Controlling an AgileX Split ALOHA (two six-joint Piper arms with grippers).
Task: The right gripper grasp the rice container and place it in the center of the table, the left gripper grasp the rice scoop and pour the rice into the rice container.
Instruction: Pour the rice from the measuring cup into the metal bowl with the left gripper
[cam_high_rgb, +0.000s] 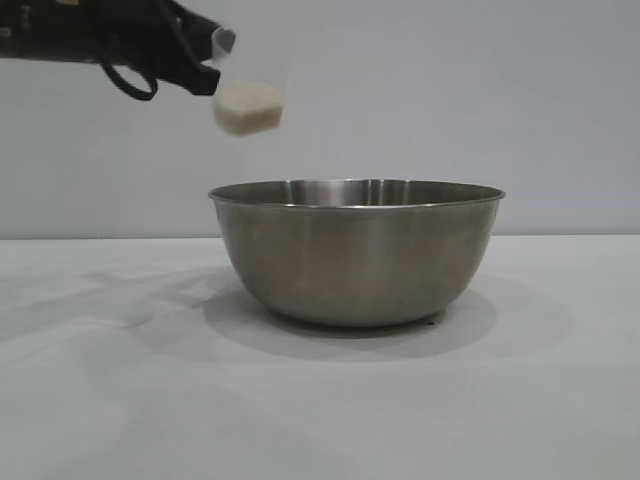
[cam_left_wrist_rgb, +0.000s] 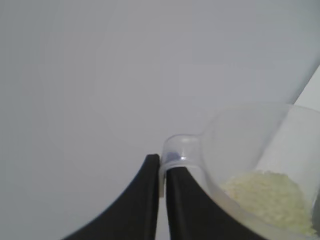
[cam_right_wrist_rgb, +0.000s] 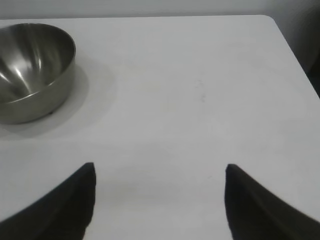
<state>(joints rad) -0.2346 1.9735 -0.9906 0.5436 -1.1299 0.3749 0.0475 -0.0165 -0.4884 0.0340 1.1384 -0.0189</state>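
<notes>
The rice container (cam_high_rgb: 357, 250), a wide steel bowl, stands on the white table (cam_high_rgb: 320, 400); it shows too in the right wrist view (cam_right_wrist_rgb: 30, 70), and what shows of its inside is bare. High at the upper left, my left gripper (cam_high_rgb: 212, 75) is shut on the loop handle of the rice scoop (cam_high_rgb: 250, 85), a clear plastic cup held above and to the left of the bowl's rim. The rice (cam_high_rgb: 247, 108) lies heaped in its bottom. In the left wrist view the gripper (cam_left_wrist_rgb: 163, 162) pinches the handle of the rice scoop (cam_left_wrist_rgb: 240, 150), with the rice (cam_left_wrist_rgb: 270, 195) inside. My right gripper (cam_right_wrist_rgb: 159, 167) hangs open over bare table, away from the bowl.
The table's far edge and a rounded corner (cam_right_wrist_rgb: 272, 20) show in the right wrist view, with a dark gap beyond. A plain pale wall (cam_high_rgb: 450, 100) stands behind the table.
</notes>
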